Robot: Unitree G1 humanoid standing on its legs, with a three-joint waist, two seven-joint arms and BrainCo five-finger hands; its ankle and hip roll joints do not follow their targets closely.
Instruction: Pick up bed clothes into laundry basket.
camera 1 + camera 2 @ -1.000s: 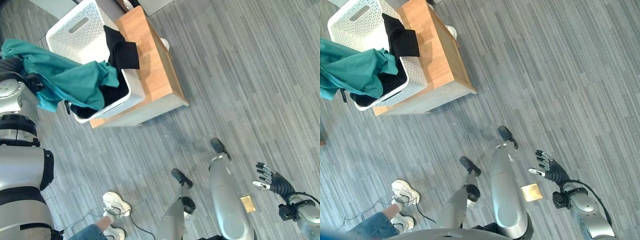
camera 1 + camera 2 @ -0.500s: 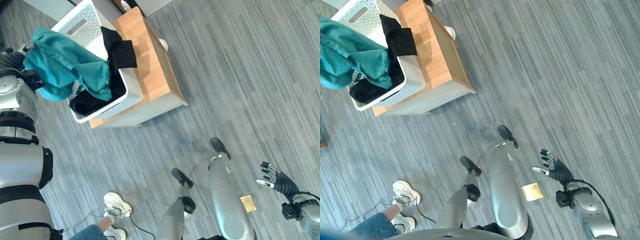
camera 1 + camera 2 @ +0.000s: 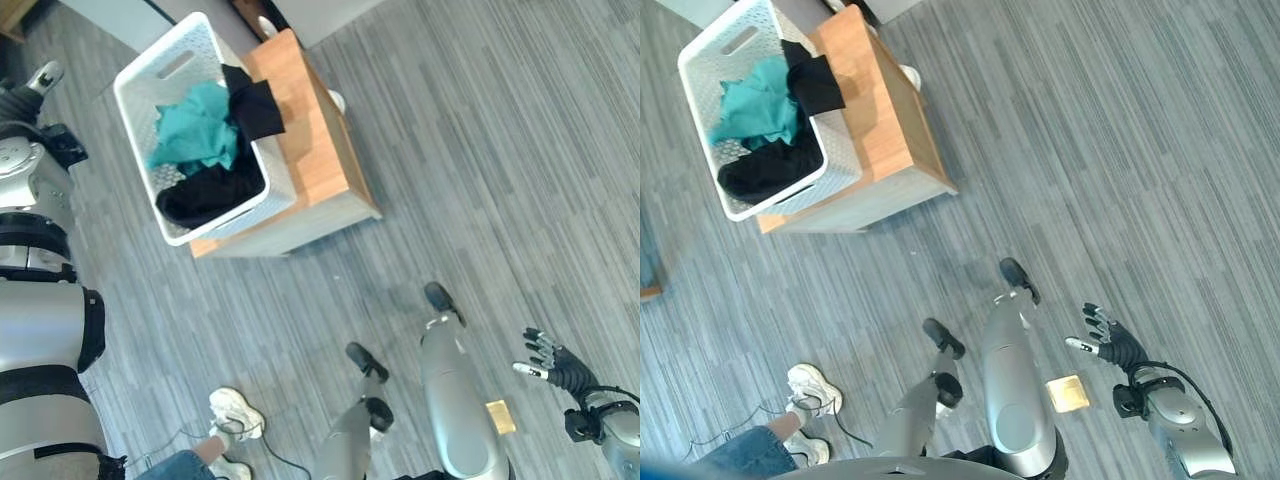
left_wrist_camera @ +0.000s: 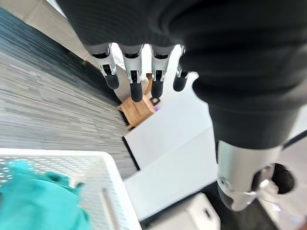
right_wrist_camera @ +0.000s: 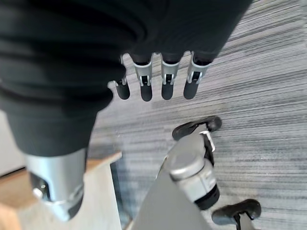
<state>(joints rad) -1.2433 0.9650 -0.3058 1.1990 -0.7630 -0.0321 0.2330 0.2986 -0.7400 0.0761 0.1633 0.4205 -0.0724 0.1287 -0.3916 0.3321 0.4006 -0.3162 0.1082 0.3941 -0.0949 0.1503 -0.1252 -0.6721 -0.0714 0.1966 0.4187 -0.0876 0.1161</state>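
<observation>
A white perforated laundry basket (image 3: 165, 75) stands on one end of a low wooden bench (image 3: 312, 150). Inside it lies a crumpled teal cloth (image 3: 197, 128) on top of a black cloth (image 3: 208, 197). A second black garment (image 3: 255, 102) hangs over the basket's rim on the bench side. My left hand (image 3: 28, 92) is raised at the far left, beside the basket and apart from it. In the left wrist view its fingers (image 4: 135, 80) are straight and hold nothing, with the basket's rim (image 4: 72, 158) and the teal cloth (image 4: 33, 203) past them. My right hand (image 3: 1107, 340) hangs open over the floor at the lower right.
Grey plank floor surrounds the bench. A person's white shoes (image 3: 235, 412) and a jeans leg (image 3: 178, 466) show at the lower left. A small tan square (image 3: 499, 416) lies on the floor near my right hand.
The teal cloth, held up over the basket's rim by my left hand, has dropped into the basket. The left hand has let go and drawn back to the left. The view has shifted slightly.
</observation>
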